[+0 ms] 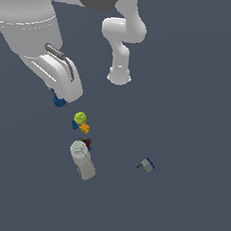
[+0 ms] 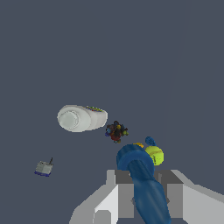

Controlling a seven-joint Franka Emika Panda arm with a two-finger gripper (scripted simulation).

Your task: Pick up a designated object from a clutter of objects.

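My gripper (image 1: pixel 59 100) is shut on the designated object (image 1: pixel 58 101), a small all-blue knobby piece. In the wrist view this blue piece (image 2: pixel 136 165) sticks out from between the two grey fingers (image 2: pixel 124 194) of the gripper (image 2: pixel 148 193). The held piece is up and to the exterior view's left of the clutter of objects. The clutter holds a lime-green ball (image 1: pixel 80 117), an orange block (image 1: pixel 84 128) and a white-grey bottle (image 1: pixel 82 159) standing upright. A second tiny blue piece (image 2: pixel 150 141) lies beside the ball (image 2: pixel 154 155).
A dark multi-coloured small piece (image 2: pixel 116 131) sits between the bottle (image 2: pixel 81 118) and the ball. A grey piece with a dark blue edge (image 1: pixel 147 164) lies apart at the exterior view's right. The arm's white base (image 1: pixel 119 75) stands behind the clutter.
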